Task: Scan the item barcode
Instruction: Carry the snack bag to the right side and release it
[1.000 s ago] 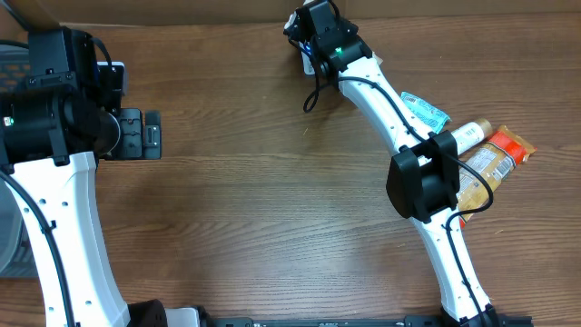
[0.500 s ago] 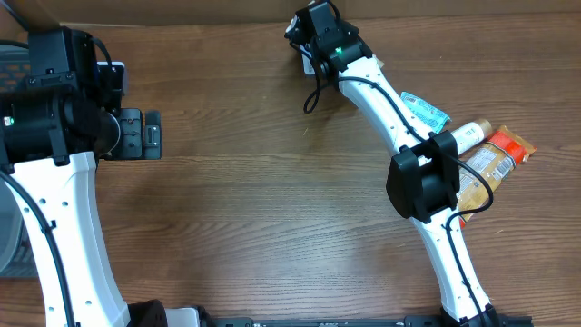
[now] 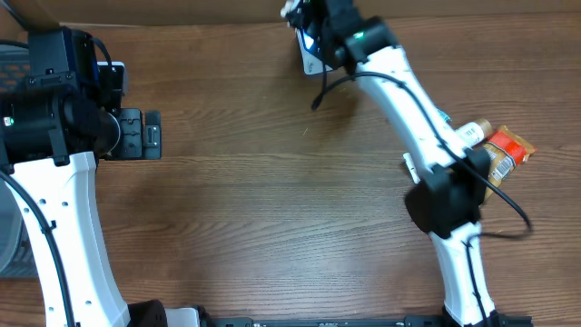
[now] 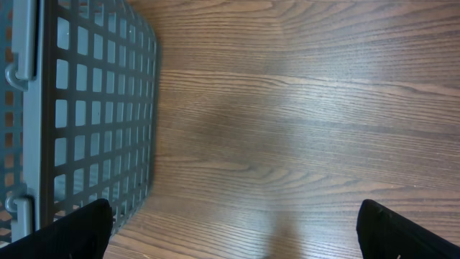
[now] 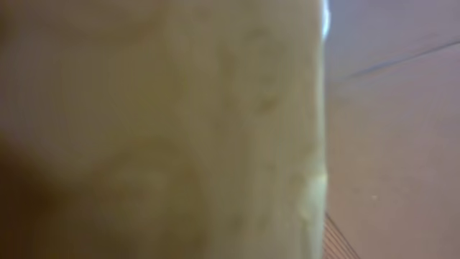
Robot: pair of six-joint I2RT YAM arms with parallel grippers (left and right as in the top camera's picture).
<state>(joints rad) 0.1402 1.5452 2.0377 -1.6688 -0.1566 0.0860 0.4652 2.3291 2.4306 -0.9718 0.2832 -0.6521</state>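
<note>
My right gripper reaches to the far edge of the table at top centre. It is shut on the item, a pale packet with some brown. The right wrist view is filled by a blurred pale tan surface pressed close to the lens, and the fingers are hidden behind it. No barcode shows in any view. My left gripper stands at the left side of the table. In the left wrist view its black fingertips are spread wide with only bare wood between them.
A grey mesh basket sits at the table's left edge, close to the left gripper. A white bottle and an orange packet lie at the right, partly under the right arm. A cardboard wall runs along the back.
The right arm has stretched farther toward the back edge, carrying the item up with it. Its elbow swung right and now covers the teal packet. The left arm has not moved.
</note>
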